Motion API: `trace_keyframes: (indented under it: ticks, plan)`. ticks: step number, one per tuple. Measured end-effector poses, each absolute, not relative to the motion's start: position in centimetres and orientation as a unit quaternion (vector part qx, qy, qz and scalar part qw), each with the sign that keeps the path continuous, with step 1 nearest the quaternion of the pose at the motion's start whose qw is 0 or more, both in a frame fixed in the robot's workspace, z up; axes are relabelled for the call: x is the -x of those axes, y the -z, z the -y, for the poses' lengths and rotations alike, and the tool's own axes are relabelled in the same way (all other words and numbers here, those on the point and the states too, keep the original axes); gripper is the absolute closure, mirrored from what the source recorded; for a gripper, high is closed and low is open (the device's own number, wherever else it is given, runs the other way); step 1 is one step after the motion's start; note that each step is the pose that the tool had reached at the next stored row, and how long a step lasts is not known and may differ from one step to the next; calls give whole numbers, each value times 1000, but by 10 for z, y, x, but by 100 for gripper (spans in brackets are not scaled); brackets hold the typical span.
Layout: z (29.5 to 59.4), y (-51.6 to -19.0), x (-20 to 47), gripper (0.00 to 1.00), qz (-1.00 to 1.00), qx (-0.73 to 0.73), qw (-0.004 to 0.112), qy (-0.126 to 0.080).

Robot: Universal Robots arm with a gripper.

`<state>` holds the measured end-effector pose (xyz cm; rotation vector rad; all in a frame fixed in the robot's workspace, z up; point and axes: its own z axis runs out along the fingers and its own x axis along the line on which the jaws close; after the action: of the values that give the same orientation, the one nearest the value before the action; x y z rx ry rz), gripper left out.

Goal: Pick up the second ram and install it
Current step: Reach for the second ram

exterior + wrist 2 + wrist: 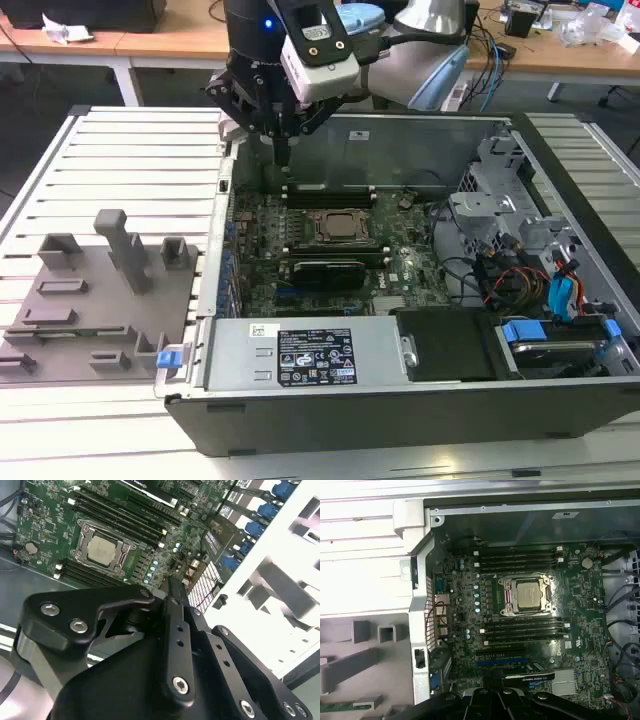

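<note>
Clearance is slim by the computer case (pixel 400 140) wall on the exterior view's left, where the end effector (pixel 283 152) hangs over the motherboard edge, its black fingers pressed together on nothing. Ribbed grey tabletop (pixel 130 160) lies open beyond that wall. In the first wrist view the second ram (pixel 342 706), a thin green strip, lies in the grey moulded fixture (pixel 390 680) outside the case, well apart from the end effector. In the second wrist view, long black memory slots (pixel 120 515) flank the metal CPU socket (pixel 102 547).
</note>
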<state>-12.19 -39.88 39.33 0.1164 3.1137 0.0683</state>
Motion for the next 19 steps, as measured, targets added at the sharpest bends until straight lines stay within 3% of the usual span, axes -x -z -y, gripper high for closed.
trace_keyframes:
  ticks: [19]
  plan:
    - [399, -393, 217, 89, -999, -37, 13, -22]
